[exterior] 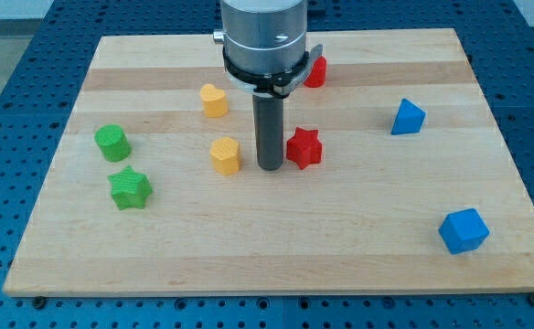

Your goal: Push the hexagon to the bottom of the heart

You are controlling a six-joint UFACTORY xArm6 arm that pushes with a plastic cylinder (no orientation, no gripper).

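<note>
The yellow hexagon (225, 155) sits left of centre on the wooden board (276, 265). The yellow heart (214, 100) lies just above it toward the view's top, with a small gap between them. My tip (270, 168) rests on the board between the yellow hexagon on its left and a red star (304, 147) on its right. It stands very close to the star and a short gap from the hexagon.
A red block (318, 70) is partly hidden behind the arm near the top. A green cylinder (112, 143) and a green star (130, 188) lie at the left. A blue wedge-like block (408, 117) is at the right and a blue cube (464, 230) at the bottom right.
</note>
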